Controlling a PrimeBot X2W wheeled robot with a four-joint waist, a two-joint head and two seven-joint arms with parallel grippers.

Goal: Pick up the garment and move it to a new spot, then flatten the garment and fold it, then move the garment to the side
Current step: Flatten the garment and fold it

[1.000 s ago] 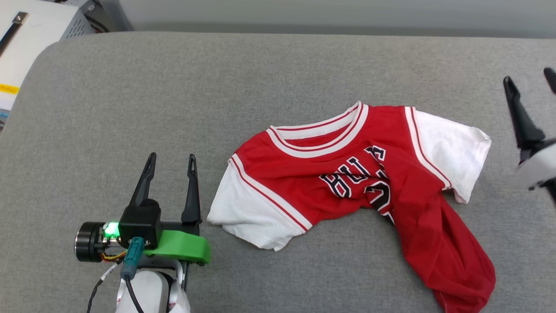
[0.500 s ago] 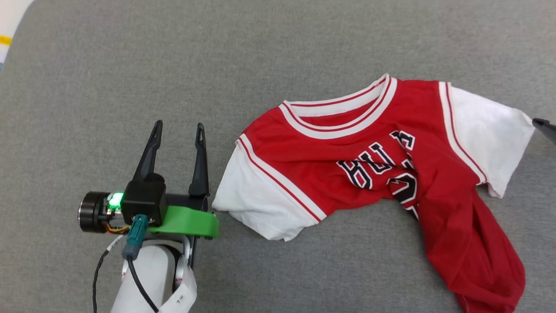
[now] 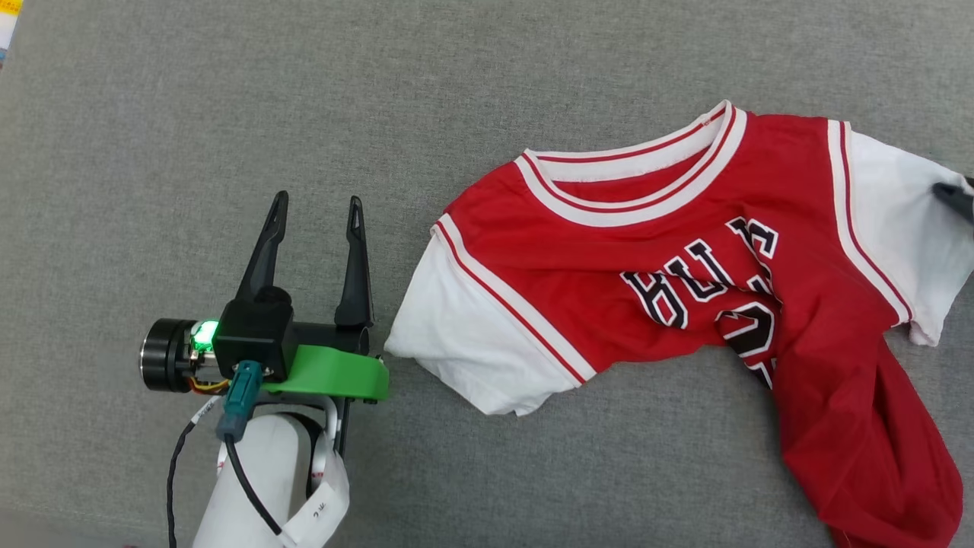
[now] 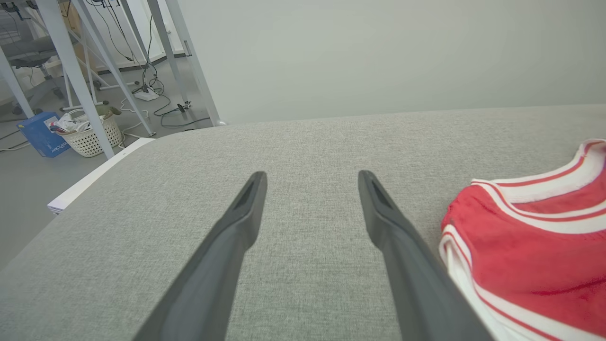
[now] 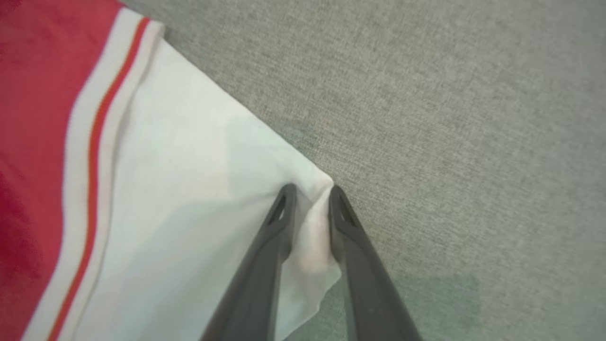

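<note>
Right end effector [image 3: 959, 196] mostly cut off at head view edge; garment [image 3: 685, 251] lettering left of it partly lost in folds, hem cropped.

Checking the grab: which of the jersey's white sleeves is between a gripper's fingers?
The sleeve at the head view's right edge, its corner pinched between the fingers of the right gripper. The other sleeve lies beside the open left gripper.

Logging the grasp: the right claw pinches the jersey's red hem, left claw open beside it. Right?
No. The right wrist view shows the right claw pinching a white sleeve corner of the jersey, not the red hem. The left claw is open beside it.
</note>
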